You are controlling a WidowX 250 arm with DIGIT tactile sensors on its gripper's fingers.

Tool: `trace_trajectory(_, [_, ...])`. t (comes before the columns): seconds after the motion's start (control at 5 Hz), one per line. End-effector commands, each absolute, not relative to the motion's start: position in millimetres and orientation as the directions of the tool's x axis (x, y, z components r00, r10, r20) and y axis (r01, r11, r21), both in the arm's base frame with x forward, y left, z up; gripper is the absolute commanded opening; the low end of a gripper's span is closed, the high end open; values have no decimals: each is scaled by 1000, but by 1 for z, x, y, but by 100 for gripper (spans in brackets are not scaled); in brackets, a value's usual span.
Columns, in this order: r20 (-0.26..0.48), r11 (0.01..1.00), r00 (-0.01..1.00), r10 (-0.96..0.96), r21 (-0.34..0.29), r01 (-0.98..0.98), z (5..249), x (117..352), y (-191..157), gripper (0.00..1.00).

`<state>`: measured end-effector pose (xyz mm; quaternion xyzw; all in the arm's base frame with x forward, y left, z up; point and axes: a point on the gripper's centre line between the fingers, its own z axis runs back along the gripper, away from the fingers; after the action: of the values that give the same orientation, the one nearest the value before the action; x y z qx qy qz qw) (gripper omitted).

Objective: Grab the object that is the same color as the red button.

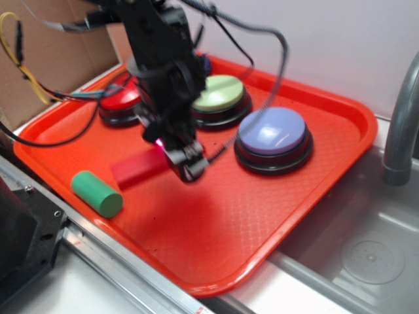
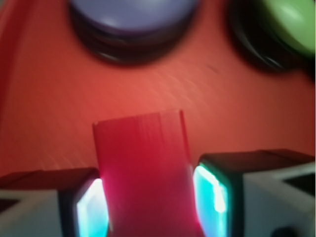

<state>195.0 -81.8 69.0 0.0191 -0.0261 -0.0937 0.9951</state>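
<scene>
Orange-red tray (image 1: 216,255) carrying three buttons, the red button (image 1: 121,99) at its far left. The red block (image 1: 139,169) is held in the gripper, off the tray. The gripper (image 2: 148,197) straddles the block's near end, jaws against both sides, apparently clamping it. While lifting, grip firmly and keep the bar level.

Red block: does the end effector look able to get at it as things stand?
Probably yes. In the wrist view the red block already sits between the end effector fingers, with nothing between them; the green button lies off to the side.
</scene>
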Motion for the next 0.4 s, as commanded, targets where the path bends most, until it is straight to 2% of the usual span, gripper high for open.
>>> trace_trajectory(0.0, [136,998,989,53,15,-55,143,194,-22,0])
trace_trajectory(0.2, [173,991,976,130,-37,-125,160,197,2,0])
